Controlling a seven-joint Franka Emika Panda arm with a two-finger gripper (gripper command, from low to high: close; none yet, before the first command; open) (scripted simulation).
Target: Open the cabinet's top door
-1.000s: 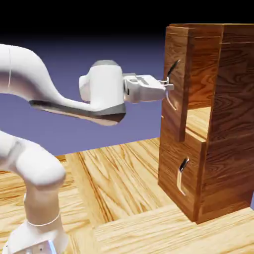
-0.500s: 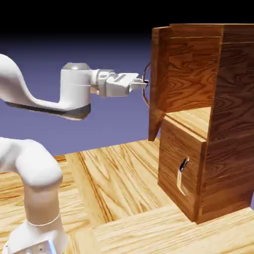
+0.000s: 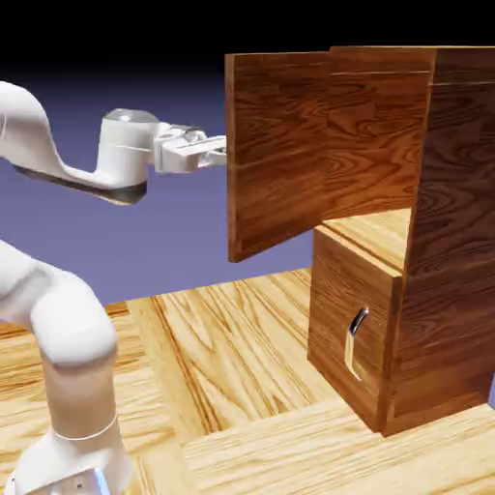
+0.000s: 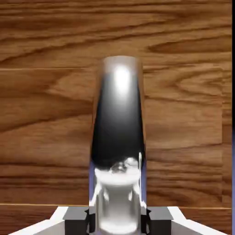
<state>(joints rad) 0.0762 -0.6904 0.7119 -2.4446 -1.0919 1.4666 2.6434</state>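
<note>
At the right of the exterior view stood the cabinet, a tall box of reddish-brown wood on the plank table, with the white arm reaching toward it from the left. Its top door hung swung out from the cabinet's upper front, hinged on the far side, its free edge toward the arm and its broad face turned to the camera — long axis upright, outer face pointing away toward the backdrop. Below it the shorter panel sat shut, its small handle untouched. I judged the step to be the pull-open, and well along. To do it well I'd have kept the wrist turning with the door, so the pull followed the arc about the hinge and never dragged straight back — a straight tug would twist the grip off. My gripper was level at the door's free edge; in the hand view its jaws were clamped together on the long handle, a shiny bar running up the middle of that view between the grey fingertips, with wood grain filling everything behind.
</note>
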